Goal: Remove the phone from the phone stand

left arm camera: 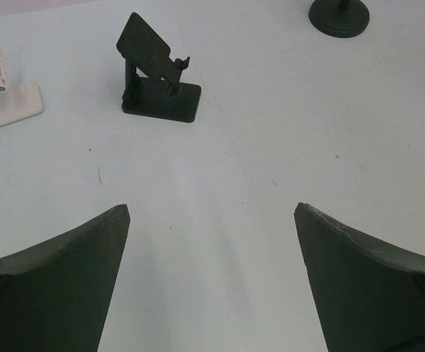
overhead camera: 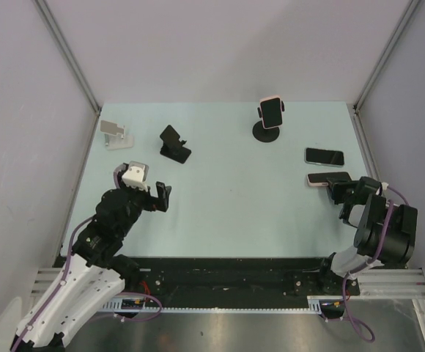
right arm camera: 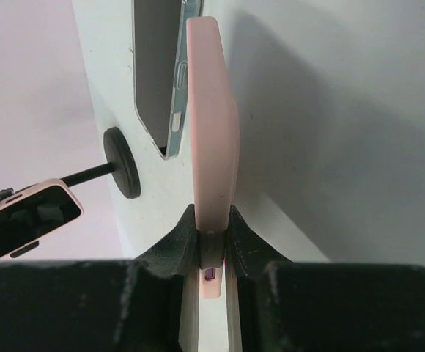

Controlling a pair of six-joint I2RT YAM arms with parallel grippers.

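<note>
A pink-cased phone stands in a black round-base stand at the back of the table, and shows at the left edge of the right wrist view. My right gripper is shut on the end of a second pink-cased phone, seen edge-on between its fingers in the right wrist view, low over the table at the right. My left gripper is open and empty at the near left, with bare table between its fingers.
A dark phone lies flat beside the held one, also in the right wrist view. An empty black folding stand and a white stand sit at the back left. Grey walls enclose the table.
</note>
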